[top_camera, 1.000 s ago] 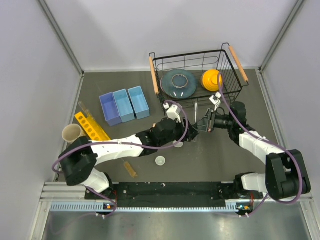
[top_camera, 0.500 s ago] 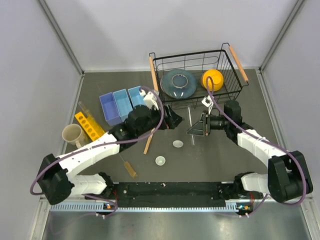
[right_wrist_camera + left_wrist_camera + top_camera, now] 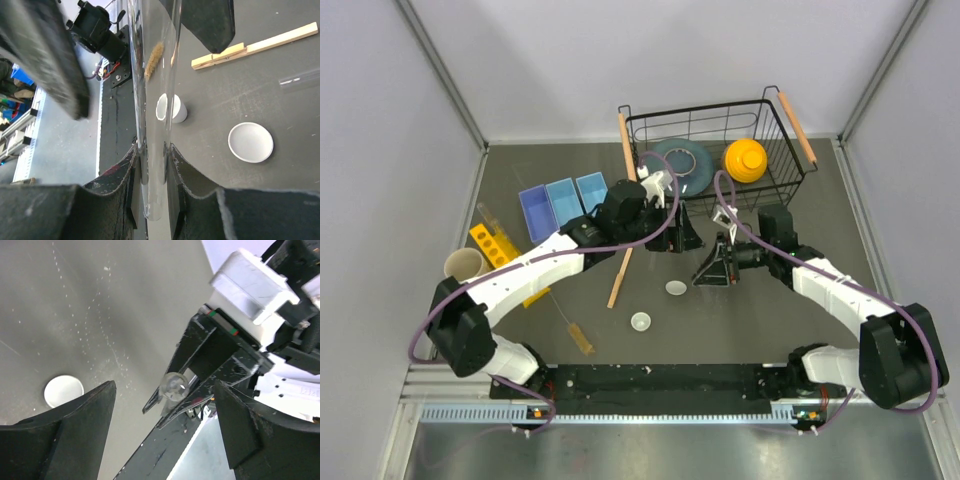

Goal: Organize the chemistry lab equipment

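My right gripper (image 3: 151, 147) is shut on a clear glass test tube (image 3: 150, 90), held above the table. The tube's open end (image 3: 173, 386) points into the gap of my left gripper (image 3: 164, 387), which is open and touches nothing. In the top view the left gripper (image 3: 688, 240) faces the right gripper (image 3: 708, 276) just in front of the basket. A tan wooden stick (image 3: 620, 272) lies on the table. Two small white dishes (image 3: 675, 288) (image 3: 640, 321) sit near the middle. A wire brush (image 3: 575, 335) lies at the front left. Another clear tube (image 3: 300, 77) lies on the table.
A black wire basket (image 3: 790, 185) at the back holds a blue-grey plate (image 3: 682, 160) and a yellow bowl (image 3: 744, 160). Three light-blue bins (image 3: 565, 205) stand at the left, with a yellow tube rack (image 3: 500, 255) and a tan cup (image 3: 463, 267) beyond them.
My left gripper let go of the glass tube, opened, and swung from the table's middle up to face the right gripper. The right gripper moved slightly toward the front with the tube.
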`<action>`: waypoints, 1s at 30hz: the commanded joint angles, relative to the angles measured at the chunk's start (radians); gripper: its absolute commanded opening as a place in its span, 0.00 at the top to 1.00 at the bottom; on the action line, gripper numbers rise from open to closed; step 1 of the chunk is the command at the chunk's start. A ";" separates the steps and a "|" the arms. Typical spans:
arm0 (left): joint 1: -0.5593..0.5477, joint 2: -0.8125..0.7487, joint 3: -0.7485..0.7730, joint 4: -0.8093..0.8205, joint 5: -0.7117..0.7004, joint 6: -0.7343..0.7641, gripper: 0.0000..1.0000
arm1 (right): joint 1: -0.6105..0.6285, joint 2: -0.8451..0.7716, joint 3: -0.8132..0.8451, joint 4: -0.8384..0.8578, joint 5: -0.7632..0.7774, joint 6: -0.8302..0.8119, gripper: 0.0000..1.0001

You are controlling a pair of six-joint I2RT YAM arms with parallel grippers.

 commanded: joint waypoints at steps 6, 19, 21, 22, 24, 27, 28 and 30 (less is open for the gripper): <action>-0.006 0.037 0.073 -0.072 0.031 0.037 0.33 | 0.014 -0.027 0.053 -0.032 -0.050 -0.108 0.85; -0.020 0.046 0.082 -0.063 0.075 0.011 0.51 | 0.020 -0.024 0.061 -0.064 -0.039 -0.146 0.85; -0.023 0.044 0.082 -0.063 0.077 0.009 0.54 | 0.022 -0.021 0.062 -0.066 -0.038 -0.148 0.85; -0.025 0.043 0.082 -0.064 0.080 0.006 0.57 | 0.022 -0.022 0.062 -0.067 -0.038 -0.151 0.85; -0.026 0.040 0.082 -0.064 0.084 0.004 0.63 | 0.022 -0.022 0.064 -0.070 -0.036 -0.152 0.85; -0.031 0.035 0.076 -0.057 0.091 -0.005 0.72 | 0.022 -0.022 0.065 -0.079 -0.033 -0.160 0.85; -0.031 0.035 0.071 -0.054 0.095 -0.008 0.75 | 0.020 -0.024 0.067 -0.082 -0.033 -0.163 0.85; -0.035 0.032 0.064 -0.049 0.100 -0.018 0.80 | 0.023 -0.025 0.068 -0.085 -0.038 -0.164 0.85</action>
